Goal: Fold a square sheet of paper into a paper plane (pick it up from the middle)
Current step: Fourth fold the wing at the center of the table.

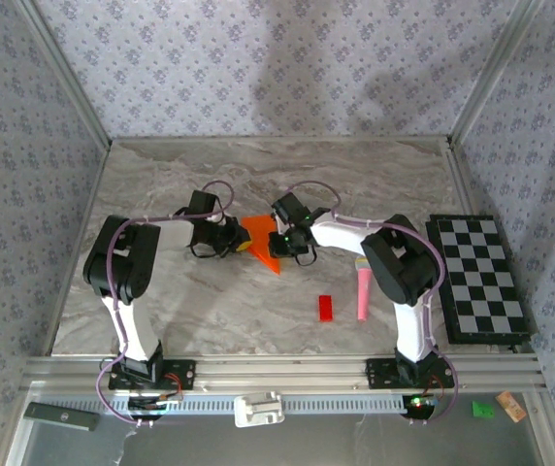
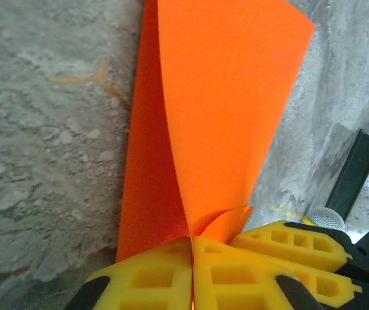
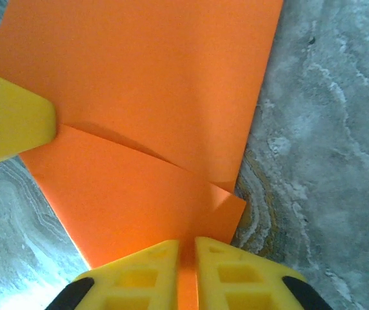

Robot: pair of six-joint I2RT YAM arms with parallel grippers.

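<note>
My left end effector (image 2: 192, 242) is pressed together on the square sheet of paper (image 1: 261, 236), and from its wrist camera I see two orange layers rising out of the pinch and curling apart above the yellow pads. My right end effector (image 3: 186, 245) is opening over the same sheet from the opposite side, with a thin strip of orange showing in the slit between its pads and a folded flap lying across the layer beyond. The sheet sits mid-worktop (image 1: 375, 184), directly between my two end effectors, so neither arm is nearer: the left holds its left edge and the right is over its right side, facing each other across it. From above, its long axis runs from a broad end on the far side to a point aimed back toward my bases, angled slightly to my right. A yellow fingertip (image 3: 10, 123) at the left of my right wrist view is probably my left one (the framing is too tight to be sure). I judge that the next crease should follow that near-far axis. The red block (image 1: 326, 307) lies well apart.
</note>
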